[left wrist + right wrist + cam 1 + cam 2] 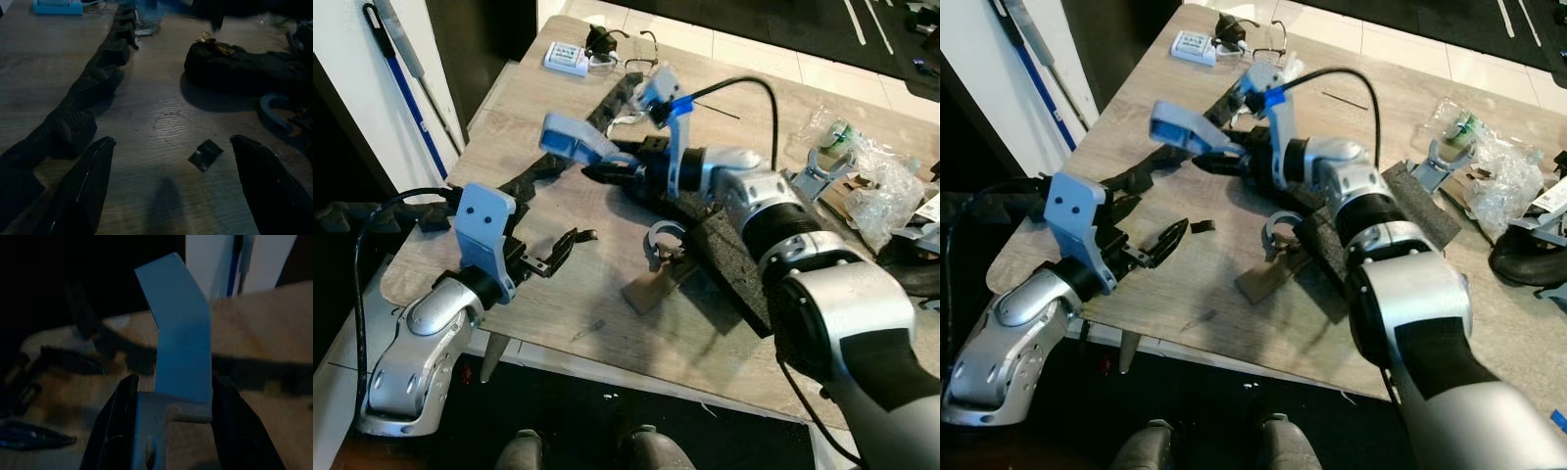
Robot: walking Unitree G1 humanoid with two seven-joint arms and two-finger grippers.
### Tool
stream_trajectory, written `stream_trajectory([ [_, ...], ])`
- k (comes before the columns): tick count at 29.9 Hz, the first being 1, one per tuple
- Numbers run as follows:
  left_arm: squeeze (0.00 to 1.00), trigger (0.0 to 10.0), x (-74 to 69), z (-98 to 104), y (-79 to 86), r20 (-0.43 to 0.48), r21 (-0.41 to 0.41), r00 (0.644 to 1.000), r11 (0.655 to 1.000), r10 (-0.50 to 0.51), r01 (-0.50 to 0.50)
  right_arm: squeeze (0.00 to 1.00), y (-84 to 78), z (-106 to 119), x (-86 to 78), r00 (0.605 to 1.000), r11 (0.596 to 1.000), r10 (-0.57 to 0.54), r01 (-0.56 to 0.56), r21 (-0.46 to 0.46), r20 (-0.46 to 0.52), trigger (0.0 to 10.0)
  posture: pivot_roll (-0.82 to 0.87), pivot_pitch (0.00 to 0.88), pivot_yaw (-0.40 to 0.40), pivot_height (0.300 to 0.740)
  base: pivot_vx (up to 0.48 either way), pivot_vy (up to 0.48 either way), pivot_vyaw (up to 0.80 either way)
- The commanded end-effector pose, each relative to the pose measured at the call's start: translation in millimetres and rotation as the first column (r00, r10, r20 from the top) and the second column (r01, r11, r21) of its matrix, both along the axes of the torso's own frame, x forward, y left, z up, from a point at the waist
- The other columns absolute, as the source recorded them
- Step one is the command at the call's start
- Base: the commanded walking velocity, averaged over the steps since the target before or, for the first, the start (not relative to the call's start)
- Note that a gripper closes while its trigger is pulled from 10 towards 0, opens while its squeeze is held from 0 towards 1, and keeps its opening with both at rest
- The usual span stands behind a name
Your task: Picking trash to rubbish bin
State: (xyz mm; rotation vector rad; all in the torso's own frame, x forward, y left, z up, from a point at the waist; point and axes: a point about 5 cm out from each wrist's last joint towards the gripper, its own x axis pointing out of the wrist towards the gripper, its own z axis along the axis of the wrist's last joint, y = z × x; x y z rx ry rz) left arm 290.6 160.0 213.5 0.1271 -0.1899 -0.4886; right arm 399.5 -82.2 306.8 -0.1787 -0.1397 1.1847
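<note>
**Right gripper lifts a blue bracket over the table's middle**

Nearest the camera, the left gripper (563, 250) hovers just above the table (607, 323) close to its near left edge, its two black fingers (83, 191) spread wide with nothing between them. In the left wrist view, one small dark scrap (205, 154) lies flat on the wood in the gap ahead of those fingers, nearer one finger, touching neither.

Over the middle of the table, the right gripper (607, 171) has its fingers closed on one bent blue bracket (576, 137), held clear of the wood. The right wrist view shows the bracket (178, 362) pinched between both fingers and jutting out past their tips.

One long strip of black foam (88, 93) runs from the near left edge toward the far edge, beside the left gripper. A dark foam slab (1410, 220) lies under the right forearm, with one grey clamp ring (664, 240) just beside it. Crumpled clear plastic (871, 186) sits at the right edge; what it wraps is hard to make out.

Bare wood lies along the near edge between the two arms.
</note>
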Motion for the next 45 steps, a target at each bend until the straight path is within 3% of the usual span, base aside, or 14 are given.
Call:
stream_trajectory([
  [1, 0.00, 10.0, 2.2, -1, 3.7, 0.016, 0.014, 1.000, 1.000, 0.025, -0.025, 0.00, -8.6, 26, -0.4, 0.997, 0.996, -0.028, 0.021, 0.089, 0.076, 0.0, 0.01, 0.201, -0.100, 0.740, 0.000, 0.000, 0.00],
  [5, 0.00, 10.0, 6.1, 4, 7.3, 0.043, -0.008, 0.997, 0.998, 0.059, -0.059, 0.00, -18.7, 44, -0.9, 0.989, 0.978, -0.077, 0.050, 0.200, 0.130, 0.0, 0.01, 0.185, -0.100, 0.740, 0.000, 0.000, 0.00],
  [8, 0.00, 10.0, 6.6, 10, 9.8, 0.074, -0.046, 0.992, 0.994, 0.102, -0.099, 0.00, -29.9, 50, -1.2, 0.981, 0.941, -0.132, 0.079, 0.328, 0.142, 0.0, 0.01, 0.166, -0.090, 0.740, 0.000, 0.000, 0.00],
  [10, 0.00, 10.0, 3.1, 15, 9.9, 0.101, -0.100, 0.987, 0.988, 0.125, -0.115, 0.00, -40.8, 41, -2.2, 0.962, 0.905, -0.217, 0.135, 0.404, 0.164, 0.0, 0.01, 0.146, -0.072, 0.740, 0.000, 0.000, 0.00],
  [12, 0.00, 10.0, 1.5, 16, 9.4, 0.108, -0.118, 0.986, 0.986, 0.128, -0.115, 0.00, -44.0, 36, -3.1, 0.952, 0.895, -0.251, 0.159, 0.416, 0.176, 0.0, 0.01, 0.144, -0.070, 0.740, 0.000, 0.000, 0.00],
  [17, 0.00, 10.0, -4.8, 16, 3.7, 0.130, -0.158, 0.980, 0.979, 0.151, -0.130, 0.00, -59.6, 9, -13.8, 0.883, 0.792, -0.445, 0.310, 0.526, 0.148, 0.0, 0.02, 0.130, -0.055, 0.740, 0.000, 0.000, 0.00],
  [19, 0.00, 10.0, -5.6, 16, 4.9, 0.140, -0.156, 0.972, 0.973, 0.190, -0.168, 0.00, -61.0, 4, -20.1, 0.864, 0.768, -0.480, 0.329, 0.549, 0.152, 0.0, 0.01, 0.127, -0.050, 0.740, 0.000, 0.000, 0.00],
  [20, 0.00, 10.0, -4.9, 15, 10.3, 0.144, -0.172, 0.951, 0.953, 0.275, -0.249, 0.00, -62.0, -2, -29.7, 0.837, 0.740, -0.523, 0.351, 0.573, 0.162, 0.0, 0.01, 0.124, -0.050, 0.740, 0.000, 0.000, 0.00],
  [23, 0.00, 10.0, -4.0, 15, 13.3, 0.140, -0.186, 0.939, 0.940, 0.313, -0.285, 0.00, -62.3, -4, -33.4, 0.827, 0.731, -0.538, 0.360, 0.580, 0.163, 0.0, 0.01, 0.124, -0.050, 0.740, 0.000, 0.000, 0.00],
  [26, 0.00, 10.0, 1.0, 9, 25.9, 0.104, -0.195, 0.891, 0.887, 0.443, -0.418, 0.00, -65.2, -12, -46.2, 0.771, 0.672, -0.616, 0.410, 0.617, 0.159, 0.0, 0.02, 0.110, -0.051, 0.740, 0.000, 0.000, 0.00],
  [33, 0.00, 10.0, 0.1, -6, 31.6, 0.049, -0.199, 0.875, 0.863, 0.482, -0.464, 0.00, -59.9, -29, -63.1, 0.708, 0.673, -0.674, 0.472, 0.570, 0.209, 0.0, 0.02, 0.106, -0.046, 0.740, 0.000, 0.000, 0.00],
  [45, 0.00, 10.0, 6.4, -15, 21.0, 0.002, -0.251, 0.885, 0.857, 0.465, -0.450, 0.00, -59.6, -58, -74.6, 0.677, 0.619, -0.726, 0.570, 0.540, 0.117, 0.0, 0.02, 0.109, -0.040, 0.740, 0.000, 0.000, 0.00],
])
